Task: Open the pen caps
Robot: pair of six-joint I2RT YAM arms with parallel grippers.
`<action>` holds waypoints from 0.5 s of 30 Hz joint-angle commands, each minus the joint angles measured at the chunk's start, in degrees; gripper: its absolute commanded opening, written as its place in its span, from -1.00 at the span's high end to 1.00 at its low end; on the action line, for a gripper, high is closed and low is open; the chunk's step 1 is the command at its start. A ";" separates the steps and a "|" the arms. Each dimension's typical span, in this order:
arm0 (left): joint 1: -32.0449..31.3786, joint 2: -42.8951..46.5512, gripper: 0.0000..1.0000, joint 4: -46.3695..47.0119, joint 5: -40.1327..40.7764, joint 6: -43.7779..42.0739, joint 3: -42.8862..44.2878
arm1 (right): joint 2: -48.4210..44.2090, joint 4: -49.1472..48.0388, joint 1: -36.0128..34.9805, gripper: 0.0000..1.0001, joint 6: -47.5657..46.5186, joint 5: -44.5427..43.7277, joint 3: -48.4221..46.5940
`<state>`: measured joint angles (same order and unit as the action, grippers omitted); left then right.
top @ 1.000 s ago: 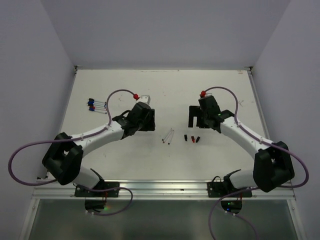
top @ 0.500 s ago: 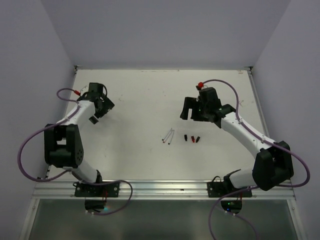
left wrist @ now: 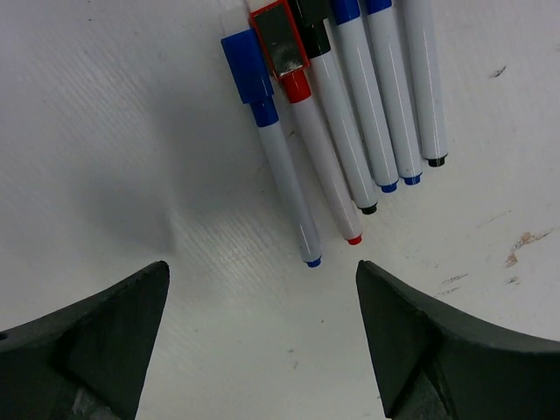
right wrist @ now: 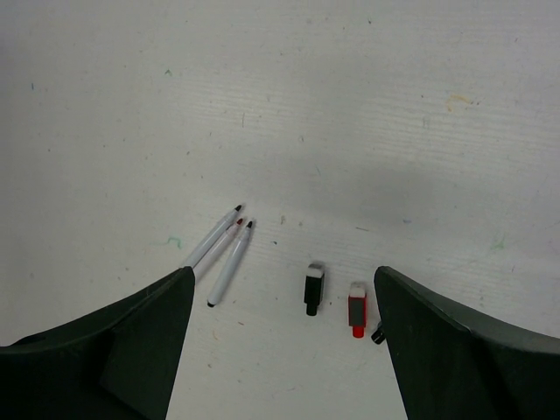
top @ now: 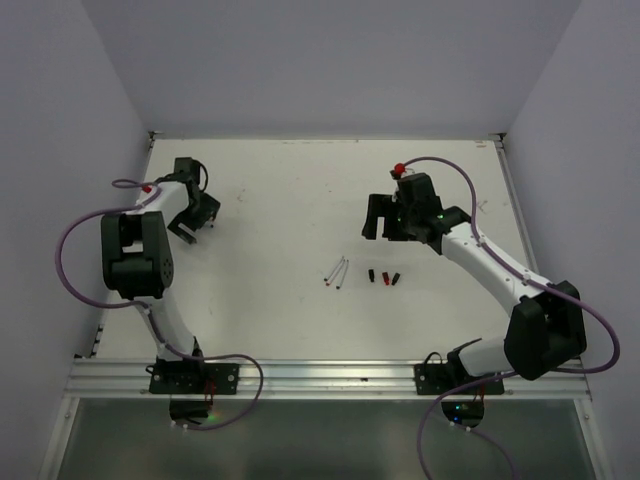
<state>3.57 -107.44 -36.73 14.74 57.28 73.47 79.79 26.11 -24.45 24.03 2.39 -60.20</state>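
Note:
Several capped white pens (left wrist: 350,131) lie side by side in the left wrist view, with blue (left wrist: 248,66), red (left wrist: 282,42) and black caps on. My left gripper (left wrist: 262,289) hovers open and empty just short of their ends. In the top view it (top: 190,218) covers them at the far left. Three uncapped pens (right wrist: 223,249) lie mid-table (top: 337,272). A loose black cap (right wrist: 312,287), a red cap (right wrist: 357,308) and a half-hidden black cap (right wrist: 378,332) lie to their right (top: 384,277). My right gripper (right wrist: 282,289) is open and empty above and behind them (top: 382,218).
White walls close the table (top: 300,190) on three sides. Purple cables (top: 80,230) with red connectors loop off both arms. Small stains mark the tabletop.
My left arm has swung from the table's middle to the far left, over the capped pens. My right gripper has shifted slightly back and left. The pens and caps have not moved.

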 commanded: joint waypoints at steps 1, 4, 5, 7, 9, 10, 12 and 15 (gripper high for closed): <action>0.56 -1.72 -0.79 -2.81 1.96 3.19 3.43 | 0.46 -0.44 -0.16 -0.75 -1.09 -0.02 -2.20; 0.82 -2.86 -0.77 -4.39 2.57 4.16 4.31 | 0.11 -0.88 -0.16 -0.75 -1.00 -0.11 -1.85; 0.91 -3.56 -0.76 -4.92 3.18 4.51 4.75 | 0.02 -0.97 -0.25 -0.75 -0.92 -0.11 -1.76; 1.00 -4.36 -0.71 -6.76 3.54 4.77 6.15 | 0.02 -0.88 -0.16 -0.75 -0.92 -0.20 -1.76; 0.82 -5.15 -0.68 -7.30 3.71 4.86 7.21 | -0.16 -0.97 -0.25 -0.76 -0.74 -0.20 -1.58; 0.99 -5.41 -0.67 -8.26 4.06 5.12 7.56 | -0.16 -0.97 -0.25 -0.76 -0.48 -0.28 -1.50; 0.91 -5.41 -0.66 -8.44 5.03 5.56 7.56 | -0.33 -1.15 -0.25 -0.76 -0.48 -0.28 -1.32; 0.91 -6.20 -0.66 -9.41 5.91 6.18 8.70 | -0.77 -1.06 -0.16 -0.76 -0.48 -0.37 -1.49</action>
<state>3.90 -112.92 -43.24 17.19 60.97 79.13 80.27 26.06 -24.45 23.97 2.46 -60.23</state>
